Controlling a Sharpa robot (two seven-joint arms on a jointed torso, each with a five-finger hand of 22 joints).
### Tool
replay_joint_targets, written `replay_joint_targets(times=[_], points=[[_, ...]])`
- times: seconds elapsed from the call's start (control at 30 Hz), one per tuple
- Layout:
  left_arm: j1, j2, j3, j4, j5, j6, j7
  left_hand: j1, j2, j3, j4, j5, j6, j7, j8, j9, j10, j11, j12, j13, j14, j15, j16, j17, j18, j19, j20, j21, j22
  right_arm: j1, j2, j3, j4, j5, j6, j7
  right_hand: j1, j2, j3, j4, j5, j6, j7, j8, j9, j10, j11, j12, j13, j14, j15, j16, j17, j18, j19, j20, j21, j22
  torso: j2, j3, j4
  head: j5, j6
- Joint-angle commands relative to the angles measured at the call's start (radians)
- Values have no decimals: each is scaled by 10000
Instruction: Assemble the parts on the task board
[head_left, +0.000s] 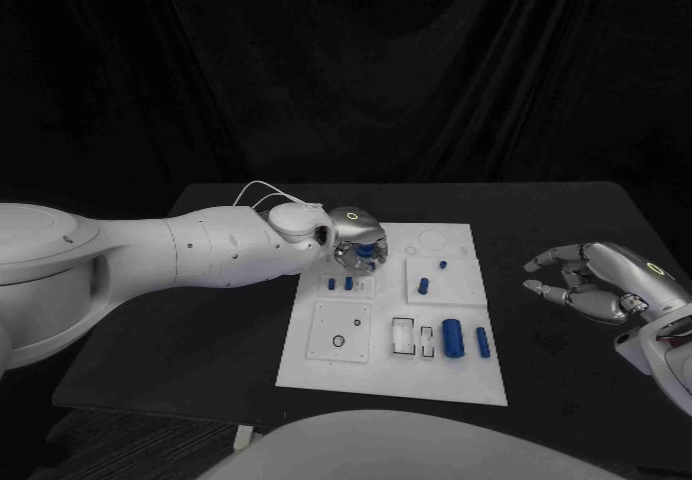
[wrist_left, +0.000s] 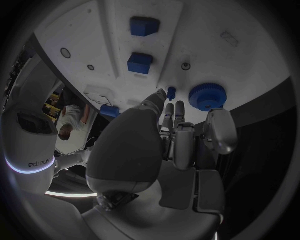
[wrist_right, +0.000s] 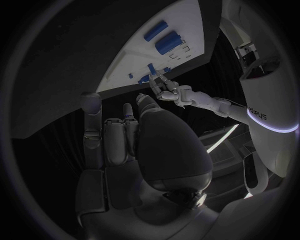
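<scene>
The white task board (head_left: 397, 375) lies mid-table. My left hand (head_left: 358, 245) hovers over its far left corner, fingers pointing down at a round blue toothed part (wrist_left: 209, 96); the thumb (wrist_left: 219, 131) tip is at a small blue peg while the other fingers (wrist_left: 169, 112) stand apart beside it. Nothing is clamped between them. Two blue blocks (wrist_left: 140, 63) sit further along the board. My right hand (head_left: 599, 280) hangs off the board's right side, loosely bent and holding nothing. The right wrist view shows the board (wrist_right: 187, 20) and the left hand (wrist_right: 164, 90).
On the board stand two short blue pegs (head_left: 340, 284), a blue piece (head_left: 424, 286), a thick blue cylinder (head_left: 453, 338) and a thinner one (head_left: 482, 342). A white plate with a ring hole (head_left: 340, 331) and slotted openings (head_left: 405, 337) lie near the front. Black table (head_left: 577, 220) surrounds it.
</scene>
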Motion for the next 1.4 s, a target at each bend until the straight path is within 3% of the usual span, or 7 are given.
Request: replay_joint_targets(times=[0.03,0.53,0.73,1.07,1.17,1.27,1.4], points=[[-80,48,7,-43,-27,-154,146,-73,46,128,-44,23,62,3,38,20,224,-30,-29,-46,64,-34,53,71,154,93,-41,103,1630,-25,-22,6,17,16,145,-40,88,56,71,-15,67,95,-27,35,-5,-26,-15,-36,-1795,303,-28,-34,-8,116,19,6,-35,647,-2,0,-1,11,0],[-322,109,7,-246,-28,-660,296,112,33,807,-274,130,322,60,-61,60,1262,-68,-524,-642,155,-66,82,62,112,241,-98,290,1678,-71,-55,5,0,74,297,-83,113,58,89,-25,125,117,-28,46,-3,-34,-15,-54,-1808,297,-24,-53,-26,119,15,7,-68,645,-5,1,0,17,0],[-347,43,7,-197,-28,-1188,431,450,226,1165,-577,122,722,164,38,136,1894,-108,-658,-840,251,-79,136,146,84,337,-119,438,1716,-119,-34,5,-35,119,352,-93,124,61,97,-29,144,121,-29,48,-4,-39,-13,-66,-1816,296,-24,-55,-28,121,12,7,-84,644,-2,-3,-5,16,0],[-337,-412,10,355,-27,-1626,557,336,275,1284,-562,-615,1018,252,-64,68,2420,-40,-1390,-1453,311,-20,129,116,63,408,-74,534,1737,-143,-14,5,-74,133,418,-111,129,65,103,-29,156,123,-27,48,-4,-59,-10,-108,-1850,290,-23,-73,-47,124,7,8,-111,640,-6,-1,-1,4,0],[-211,-676,11,710,-27,-1732,553,297,269,1300,-495,-856,1253,238,-16,83,2535,-52,-1653,-1672,318,-38,118,97,67,409,-77,521,1734,-146,-6,5,-83,142,440,-126,128,70,107,-25,161,125,-25,49,-4,-64,-8,-121,-1859,289,-22,-78,-51,124,7,9,-113,640,-17,3,1,4,0],[85,-887,11,971,-27,-1723,566,265,251,1330,-409,-1251,1350,222,-54,63,2727,-66,-1866,-1866,330,-60,117,96,71,405,-92,494,1729,-147,1,5,-89,166,466,-131,127,72,107,-22,161,126,-25,50,-4,-68,-7,-129,-1866,288,-21,-79,-52,126,3,9,-128,637,-15,12,-11,54,0],[597,-1264,11,1315,-26,-1475,627,171,142,1274,-313,-1309,1393,149,-79,50,2838,-125,-1970,-1962,278,-93,57,-29,85,369,-110,420,1711,-147,13,5,-97,184,510,-158,118,79,109,-12,157,129,-21,51,-5,-76,-4,-147,-1879,284,-19,-92,-65,124,4,10,-126,639,-1,8,7,69,0]])
